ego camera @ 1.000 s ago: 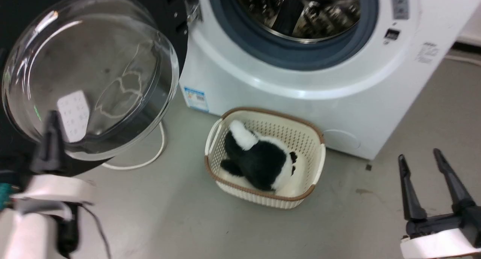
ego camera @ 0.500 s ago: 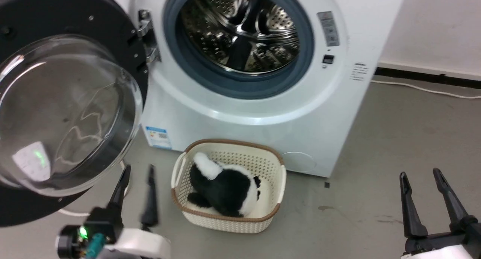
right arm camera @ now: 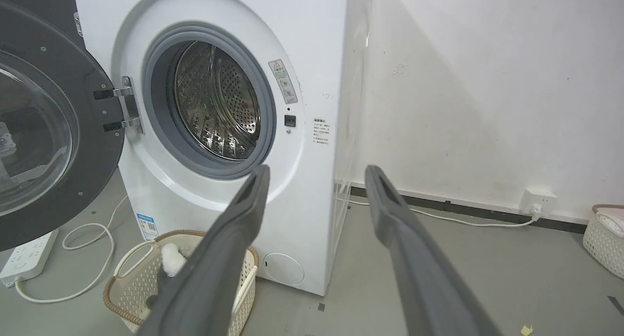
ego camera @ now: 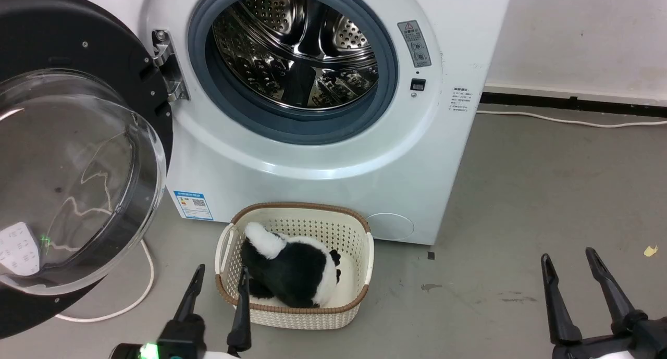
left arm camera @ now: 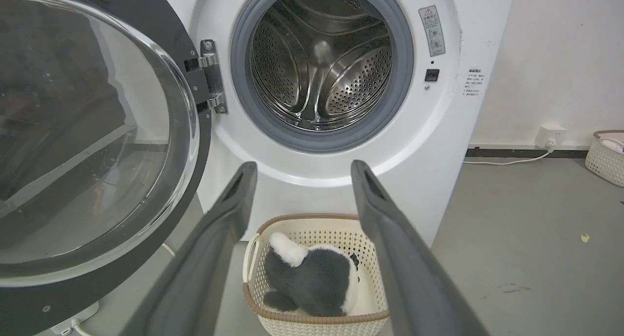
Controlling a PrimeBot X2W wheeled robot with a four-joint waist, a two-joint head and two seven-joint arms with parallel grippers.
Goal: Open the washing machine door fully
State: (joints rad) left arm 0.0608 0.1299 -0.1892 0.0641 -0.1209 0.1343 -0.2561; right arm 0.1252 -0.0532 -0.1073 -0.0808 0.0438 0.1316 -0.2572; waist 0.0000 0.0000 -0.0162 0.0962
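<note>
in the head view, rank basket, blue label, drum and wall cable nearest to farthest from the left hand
1. basket, just right of the left hand
2. blue label, low on the washing machine front
3. drum, higher up, deeper inside
4. wall cable, far right along the wall

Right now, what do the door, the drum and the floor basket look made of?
The door: clear glass bowl, judging by its see-through bulge and reflections, in a black rim, likely plastic. The drum: mirror-bright perforated metal, probably stainless steel. The basket: cream perforated plastic, it seems, with a brown woven-look rim.
</note>
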